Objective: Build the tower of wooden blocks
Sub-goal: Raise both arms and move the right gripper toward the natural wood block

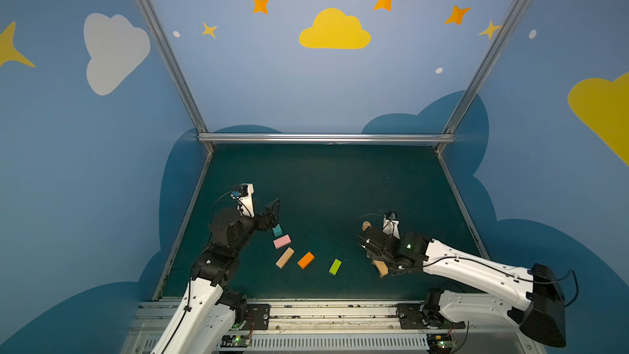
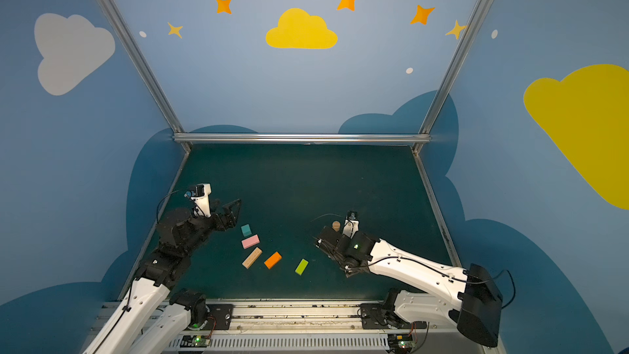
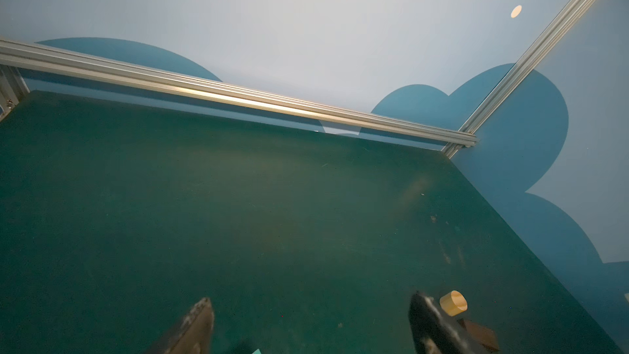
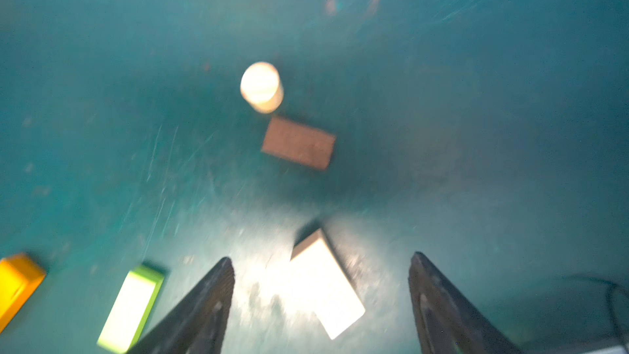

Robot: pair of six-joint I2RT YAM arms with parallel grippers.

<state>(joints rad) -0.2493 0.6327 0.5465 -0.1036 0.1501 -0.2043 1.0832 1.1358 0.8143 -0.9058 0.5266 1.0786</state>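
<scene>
**Ana:** Right arm (image 1: 476, 274) sits closest to the lens, with the left arm (image 1: 200, 304) beside it. Both reach over the desk (image 1: 340, 178).

**Ben:** End effectors?

**Ana:** Left end effector (image 3: 310, 299) is spread, with nothing in it. Right end effector (image 4: 321, 257) is spread too, still well above the arch (image 1: 382, 269) and empty.

**Ben:** Any tower?

**Ana:** No, every block lies singly on the desk. Plank (image 1: 285, 257), pink brick (image 1: 281, 241), orange brick (image 1: 305, 260) and lime brick (image 1: 335, 266) form a loose row near the front. Brown brick (image 4: 299, 142) lies near the right end effector. Cube (image 1: 277, 230) sits just beside the left one. Cylinder (image 1: 366, 225) stands upright just beside the brown brick.
</scene>
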